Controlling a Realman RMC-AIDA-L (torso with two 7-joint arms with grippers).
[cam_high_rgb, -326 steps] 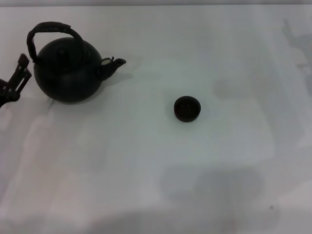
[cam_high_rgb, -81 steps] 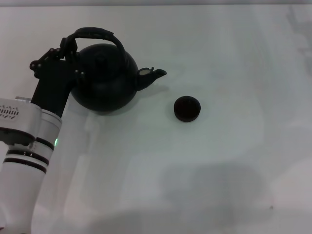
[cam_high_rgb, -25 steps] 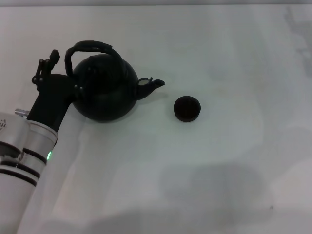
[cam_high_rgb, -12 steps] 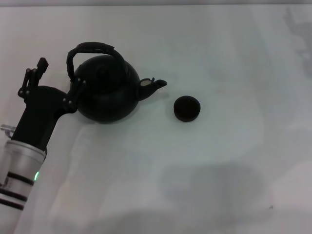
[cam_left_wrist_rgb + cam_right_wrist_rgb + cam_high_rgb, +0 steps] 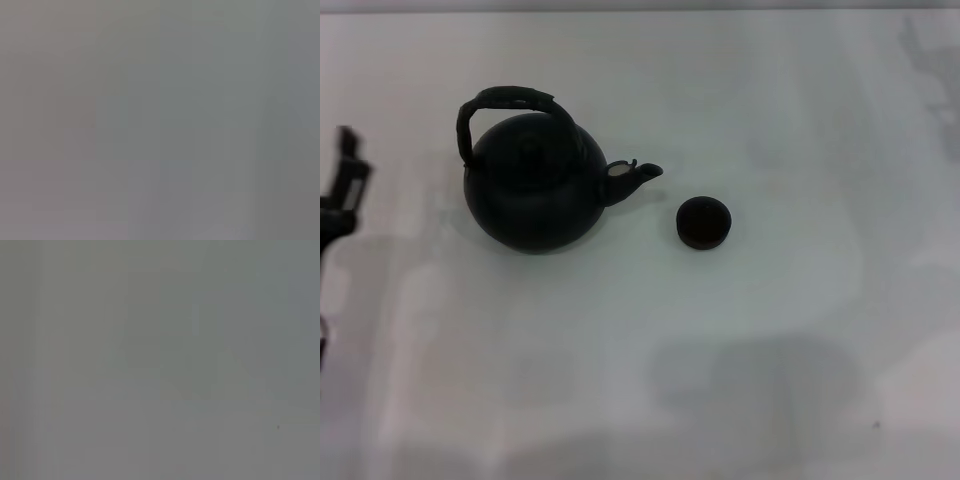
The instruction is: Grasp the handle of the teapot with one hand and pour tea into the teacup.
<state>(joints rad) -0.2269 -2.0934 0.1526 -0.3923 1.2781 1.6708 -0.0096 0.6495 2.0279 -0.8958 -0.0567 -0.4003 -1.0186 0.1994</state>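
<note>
The black teapot (image 5: 532,188) stands upright on the white table (image 5: 720,350), left of centre, its spout pointing right at the small black teacup (image 5: 704,222). The dark arched handle (image 5: 505,100) rises over the pot, free of any gripper. My left gripper (image 5: 345,180) shows only partly at the far left edge, well apart from the pot and holding nothing. My right gripper is out of view. Both wrist views show only plain grey.
My left arm has drawn back to the left edge, away from the teapot. The teapot stays standing close to the cup, where the arm left it.
</note>
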